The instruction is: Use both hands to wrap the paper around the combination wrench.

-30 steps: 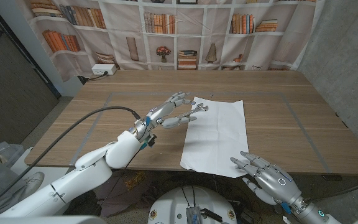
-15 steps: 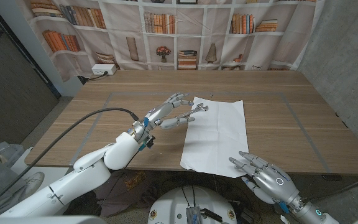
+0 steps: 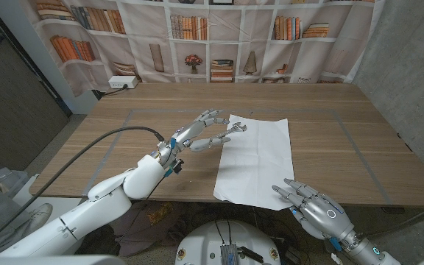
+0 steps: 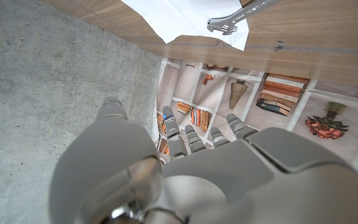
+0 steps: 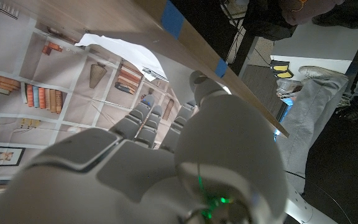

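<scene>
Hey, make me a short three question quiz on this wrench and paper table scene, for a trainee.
1. True or false: the silver combination wrench lies at the white paper sheet's far left corner.
2. Which hand is nearer the wrench: A) left hand B) right hand?
3. Fill in: the paper's near edge hangs over the wooden ____ edge.

Key: 1 true; 2 A; 3 table.
</scene>
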